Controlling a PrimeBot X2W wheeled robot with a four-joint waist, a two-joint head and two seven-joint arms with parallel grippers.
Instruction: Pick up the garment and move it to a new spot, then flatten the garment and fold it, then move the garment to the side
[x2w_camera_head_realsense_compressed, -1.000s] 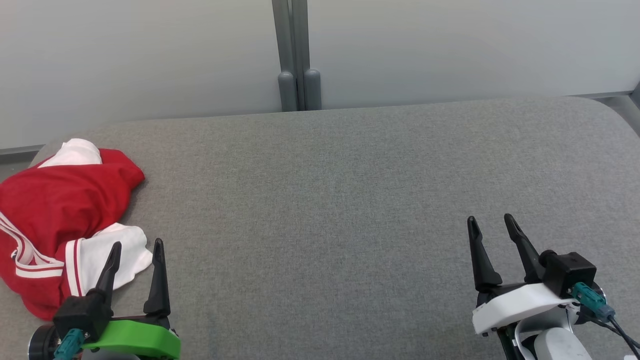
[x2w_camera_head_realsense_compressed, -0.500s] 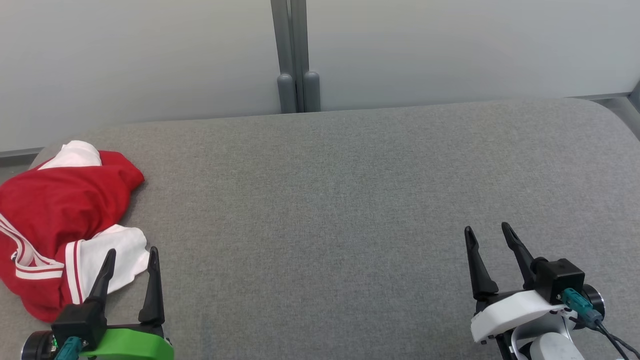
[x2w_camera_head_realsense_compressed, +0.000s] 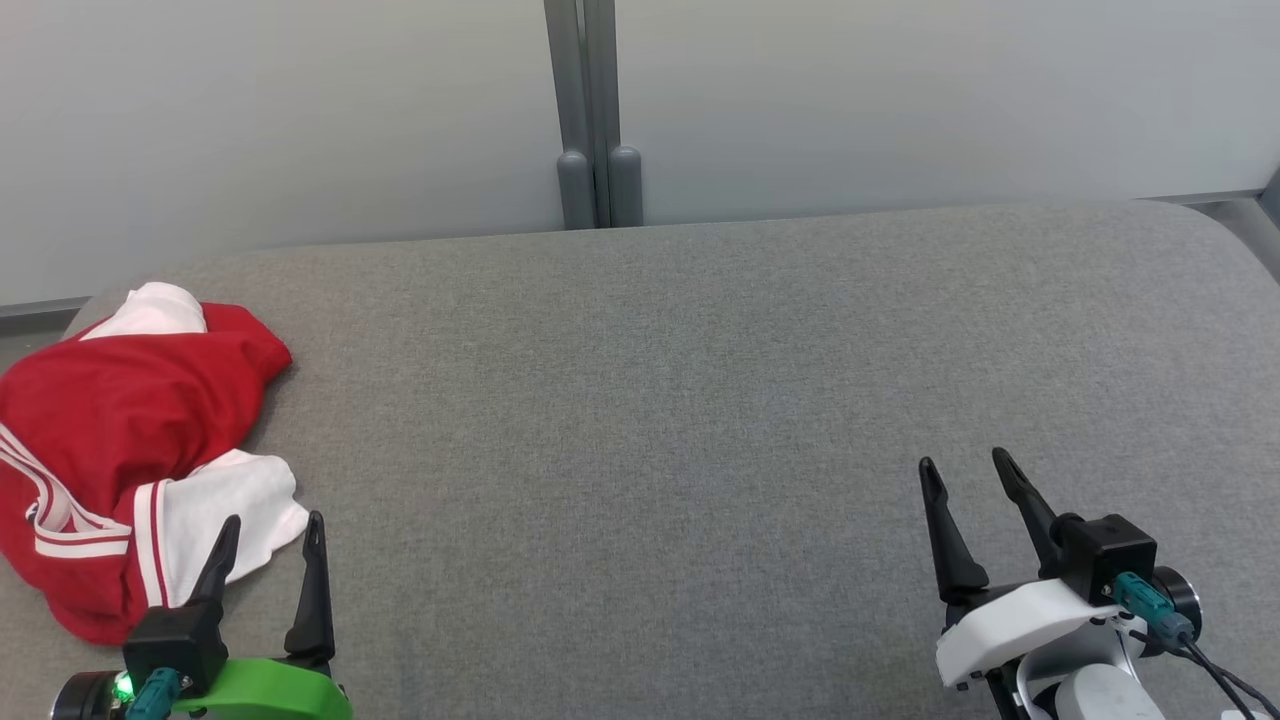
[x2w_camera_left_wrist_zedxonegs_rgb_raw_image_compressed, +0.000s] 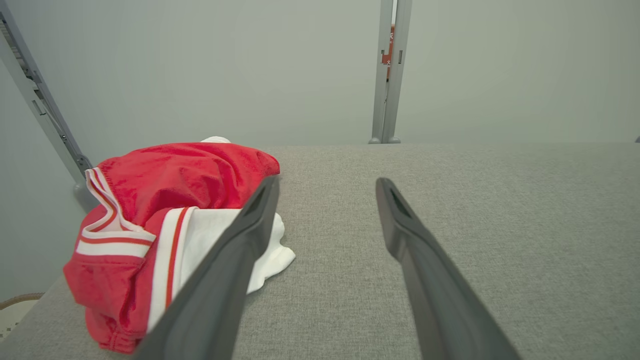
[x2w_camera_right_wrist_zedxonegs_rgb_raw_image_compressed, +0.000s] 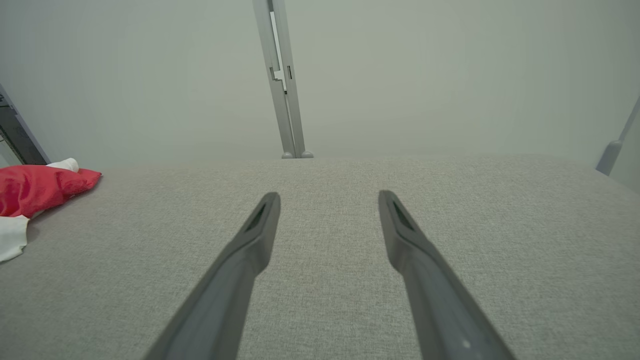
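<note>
Left claw (x2w_camera_head_realsense_compressed: 274, 518), right claw (x2w_camera_head_realsense_compressed: 962, 457) drawn back, both spread, garment (x2w_camera_head_realsense_compressed: 110, 400) crumpled, left wrist view shows stripes (x2w_camera_left_wrist_zedxonegs_rgb_raw_image_compressed: 114, 241)

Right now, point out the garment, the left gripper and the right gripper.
garment (x2w_camera_head_realsense_compressed: 120, 400), head view, red body fabric.
left gripper (x2w_camera_head_realsense_compressed: 274, 518), head view, midway between fingertips.
right gripper (x2w_camera_head_realsense_compressed: 962, 457), head view, midway between fingertips.

Garment (x2w_camera_head_realsense_compressed: 110, 420) on the cushion (x2w_camera_head_realsense_compressed: 700, 400), far left — left gripper (x2w_camera_head_realsense_compressed: 274, 520) just before it (right gripper (x2w_camera_head_realsense_compressed: 963, 458) well apart)

Head view looks down over grey pad (x2w_camera_head_realsense_compressed: 700, 400); both wrist views skim low, forward, sharing garment (x2w_camera_left_wrist_zedxonegs_rgb_raw_image_compressed: 165, 190), seemingly same post (x2w_camera_right_wrist_zedxonegs_rgb_raw_image_compressed: 285, 100).
</note>
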